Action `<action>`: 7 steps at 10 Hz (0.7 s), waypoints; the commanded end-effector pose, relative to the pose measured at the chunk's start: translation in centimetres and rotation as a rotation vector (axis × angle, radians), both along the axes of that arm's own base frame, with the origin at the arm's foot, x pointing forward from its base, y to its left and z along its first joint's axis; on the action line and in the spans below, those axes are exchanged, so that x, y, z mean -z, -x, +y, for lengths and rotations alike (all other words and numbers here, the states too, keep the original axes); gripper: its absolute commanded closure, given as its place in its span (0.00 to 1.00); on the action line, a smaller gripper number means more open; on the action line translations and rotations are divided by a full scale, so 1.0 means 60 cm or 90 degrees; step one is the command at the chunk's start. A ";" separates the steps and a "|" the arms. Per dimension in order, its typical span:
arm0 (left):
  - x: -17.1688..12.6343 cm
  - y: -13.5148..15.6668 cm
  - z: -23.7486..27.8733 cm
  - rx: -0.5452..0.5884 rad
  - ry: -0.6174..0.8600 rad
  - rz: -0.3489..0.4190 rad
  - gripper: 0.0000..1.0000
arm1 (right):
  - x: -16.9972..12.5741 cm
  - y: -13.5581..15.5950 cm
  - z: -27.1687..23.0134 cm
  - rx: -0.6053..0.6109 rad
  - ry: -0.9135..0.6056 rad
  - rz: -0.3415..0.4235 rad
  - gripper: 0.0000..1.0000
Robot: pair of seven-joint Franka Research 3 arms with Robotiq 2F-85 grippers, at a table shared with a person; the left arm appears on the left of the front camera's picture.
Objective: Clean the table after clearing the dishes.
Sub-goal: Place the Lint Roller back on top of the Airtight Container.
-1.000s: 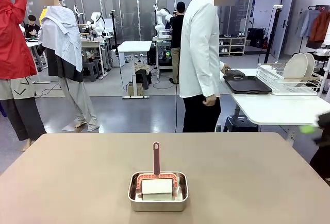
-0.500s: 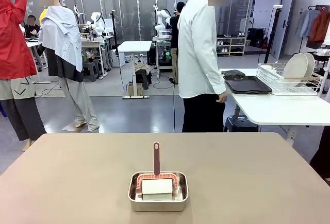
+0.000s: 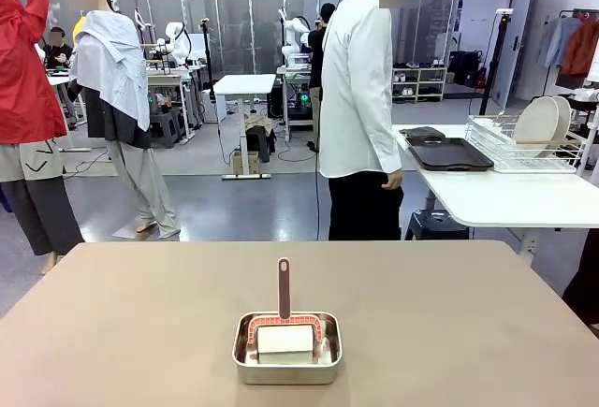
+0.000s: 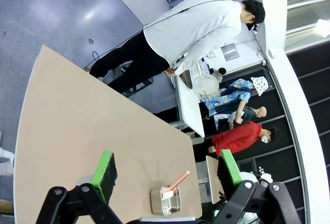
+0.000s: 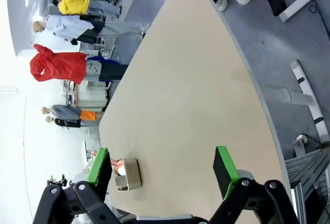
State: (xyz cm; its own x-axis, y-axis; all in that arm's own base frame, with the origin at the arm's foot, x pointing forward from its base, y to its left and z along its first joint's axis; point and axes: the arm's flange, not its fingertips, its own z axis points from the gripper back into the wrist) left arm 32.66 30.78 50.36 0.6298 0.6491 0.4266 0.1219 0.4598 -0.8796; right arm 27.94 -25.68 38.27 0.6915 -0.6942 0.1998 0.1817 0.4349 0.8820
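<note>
Front view: table (image 3: 140,332) runs from the near edge to mid-scene, its beige top bare apart from one pan.
Dishes: plates (image 3: 543,122) stand on edge in a wire rack (image 3: 510,150) on the white side table (image 3: 505,196) at far right; dark trays (image 3: 447,152) lie just left of the rack. Forks and knives cannot be made out.
Cleaning tool: brush (image 3: 284,318) with a white block head sits in the steel pan (image 3: 286,349) near the middle of the near edge, its pinkish handle (image 3: 284,287) pointing to the far side.
Handling: brush looks light, handle stiff and narrow, head probably soft; pan is light and may slide when nudged.
Where to grip: across the handle, at its free upper half above the pan rim.
Tabletop: smooth, matte, hard; should wipe easily.
Left gripper (image 4: 167,175): jaws wide apart, empty, held high above the table.
Right gripper (image 5: 162,172): jaws wide apart, empty, above the table's right side.
Person (image 3: 360,108): stands beyond the far edge, beside the side table.
</note>
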 end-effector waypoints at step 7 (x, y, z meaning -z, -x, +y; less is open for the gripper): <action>-0.008 0.003 0.005 0.005 0.002 -0.005 0.00 | -0.001 0.016 -0.005 -0.001 0.000 -0.003 0.00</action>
State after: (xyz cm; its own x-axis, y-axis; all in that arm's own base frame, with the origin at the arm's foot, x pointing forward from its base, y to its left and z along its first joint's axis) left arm 32.66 30.79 50.36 0.6297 0.6492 0.4266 0.1219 0.4597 -0.8796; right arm 27.49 -26.07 38.34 0.6840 -0.7012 0.2012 0.1850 0.4336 0.8819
